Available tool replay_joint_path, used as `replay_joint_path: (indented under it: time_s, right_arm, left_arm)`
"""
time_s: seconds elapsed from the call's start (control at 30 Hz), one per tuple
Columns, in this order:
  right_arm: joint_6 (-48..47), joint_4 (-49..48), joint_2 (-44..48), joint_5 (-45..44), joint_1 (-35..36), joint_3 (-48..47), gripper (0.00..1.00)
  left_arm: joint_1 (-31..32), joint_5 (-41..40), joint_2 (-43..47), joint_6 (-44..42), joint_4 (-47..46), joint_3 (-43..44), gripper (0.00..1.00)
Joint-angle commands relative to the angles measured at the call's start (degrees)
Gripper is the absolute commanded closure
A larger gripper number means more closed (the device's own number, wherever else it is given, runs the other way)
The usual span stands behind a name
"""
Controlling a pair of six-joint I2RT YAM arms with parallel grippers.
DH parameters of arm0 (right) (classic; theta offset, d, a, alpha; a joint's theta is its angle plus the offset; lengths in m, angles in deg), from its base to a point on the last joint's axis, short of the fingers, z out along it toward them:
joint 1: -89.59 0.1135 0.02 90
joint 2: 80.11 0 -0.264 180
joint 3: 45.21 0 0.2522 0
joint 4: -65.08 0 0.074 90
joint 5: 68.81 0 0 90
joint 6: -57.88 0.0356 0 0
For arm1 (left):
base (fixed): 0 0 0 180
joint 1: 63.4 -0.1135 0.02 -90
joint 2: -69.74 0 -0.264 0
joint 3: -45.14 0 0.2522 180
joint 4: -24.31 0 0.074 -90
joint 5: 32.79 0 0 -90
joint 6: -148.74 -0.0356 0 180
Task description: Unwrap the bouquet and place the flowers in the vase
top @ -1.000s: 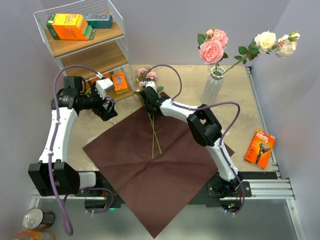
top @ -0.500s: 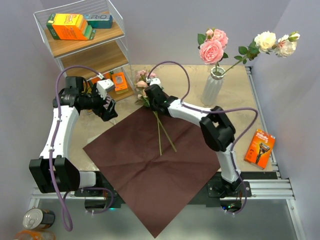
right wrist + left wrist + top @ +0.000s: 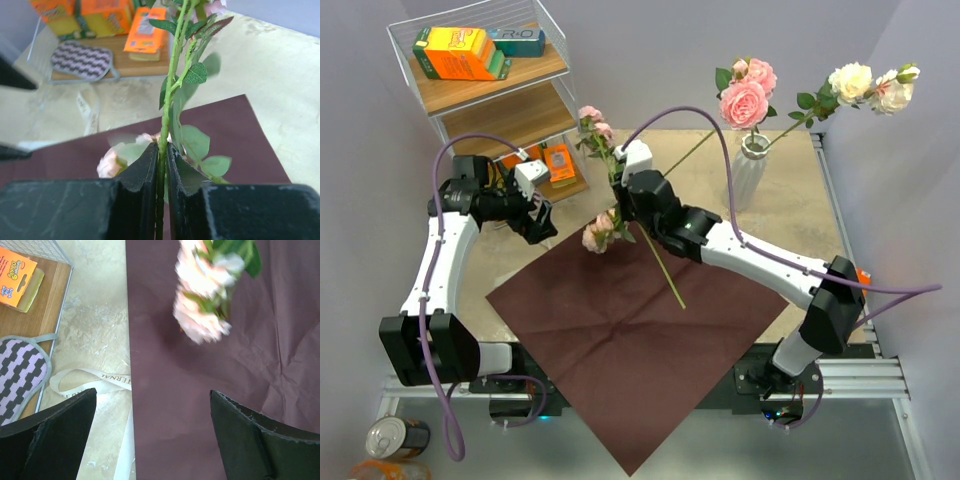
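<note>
**At right gripper (image 3: 624, 193): flowers (image 3: 597, 236) pinched by the stems**

Right arm stretched long from its near-edge base to mid-table, forearm high, wrist pointing at the wire shelf (image 3: 552, 100); jaws closed tight on a green stem (image 3: 172, 75), no gap either side.
One pink bloom (image 3: 590, 114) well beyond the jaw tips, up by the shelf; a second droops just beside the jaws; one stem tail runs out over bare table toward the back wall, the other over the maroon paper (image 3: 620, 350), contact with it unclear.
Vase (image 3: 747, 175) well apart from those jaws, off to their right, roses already in it.
Left arm bent, elbow high; left gripper (image 3: 152, 392) jaws fully spread, gripping nothing; paper edge and cream ribbon (image 3: 97, 377) under them, drooping bloom ahead, apart.
</note>
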Motion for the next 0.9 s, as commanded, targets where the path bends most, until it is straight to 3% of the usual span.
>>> replay_joint_path:
  time_s: [0.0,0.17,0.4,0.87]
  right_arm:
    - [-3.7,-4.3,3.0,1.1,3.8,2.9,0.89]
    - [-5.9,-5.4,9.2,1.9,4.5,4.7,0.89]
    - [-9.8,-2.2,13.7,1.2,4.5,2.7,0.90]
    - [-13.2,-0.5,21.4,0.6,4.5,1.9,0.94]
  left_arm:
    - [-0.1,2.1,-2.1,1.0,0.5,3.1,0.01]
    - [0.0,2.2,-3.1,1.6,1.8,6.0,0.01]
    - [0.0,0.9,0.5,4.0,-1.2,1.9,0.01]
    - [-0.1,0.5,0.9,3.7,0.5,2.9,0.01]
